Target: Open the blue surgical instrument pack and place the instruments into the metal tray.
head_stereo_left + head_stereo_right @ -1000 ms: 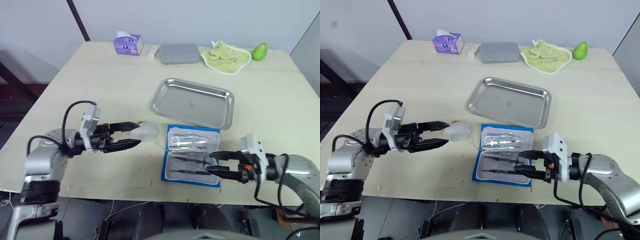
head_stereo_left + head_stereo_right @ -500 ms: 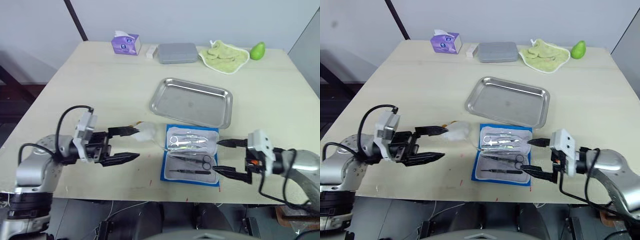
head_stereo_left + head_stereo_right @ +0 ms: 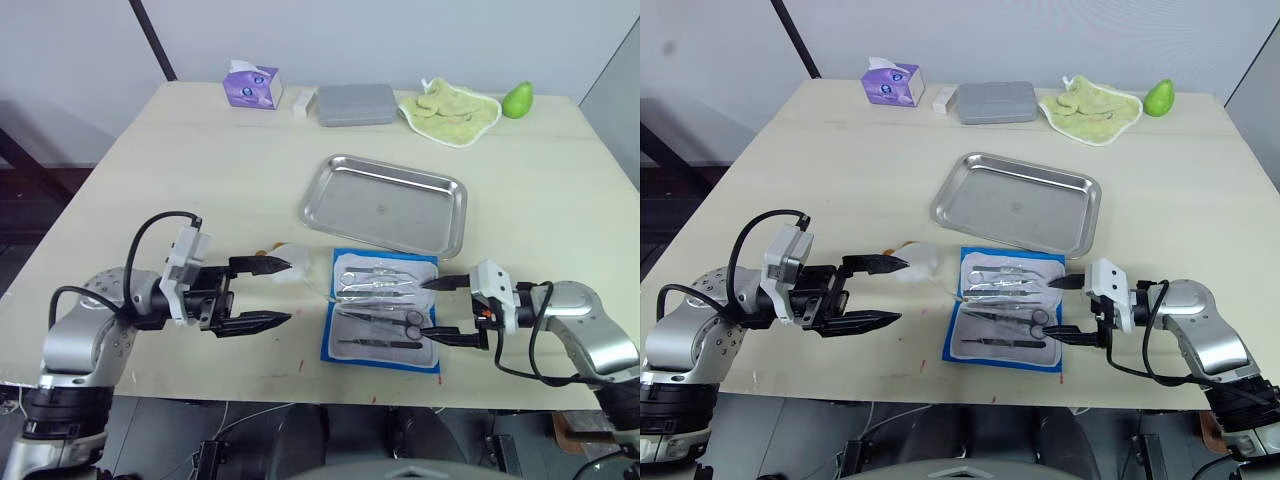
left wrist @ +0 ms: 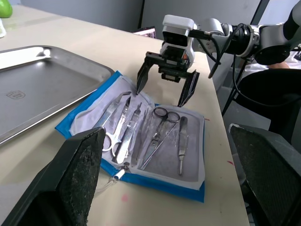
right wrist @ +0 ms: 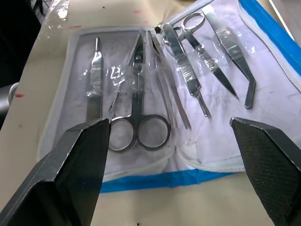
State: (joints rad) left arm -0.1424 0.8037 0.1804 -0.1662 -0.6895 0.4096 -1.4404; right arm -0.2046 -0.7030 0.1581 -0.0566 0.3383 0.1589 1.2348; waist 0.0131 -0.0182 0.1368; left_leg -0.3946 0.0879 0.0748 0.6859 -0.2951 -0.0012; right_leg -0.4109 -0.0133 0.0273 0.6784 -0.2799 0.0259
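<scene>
Blue surgical instrument pack [image 3: 384,311] lay open at 6 o'clock of empty metal tray [image 3: 384,204], w/ scissors, forceps & other instruments [image 5: 155,80] inside, between left gripper [image 3: 273,292] & right gripper [image 3: 443,308], both spread wide, holding nothing.

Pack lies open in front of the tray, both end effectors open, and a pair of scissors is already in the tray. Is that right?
Not quite: the tray holds nothing. In the left eye view the instruments, scissors among them, all lie in the open pack. The rest stands: the left end effector and the right end effector are both open.
</scene>
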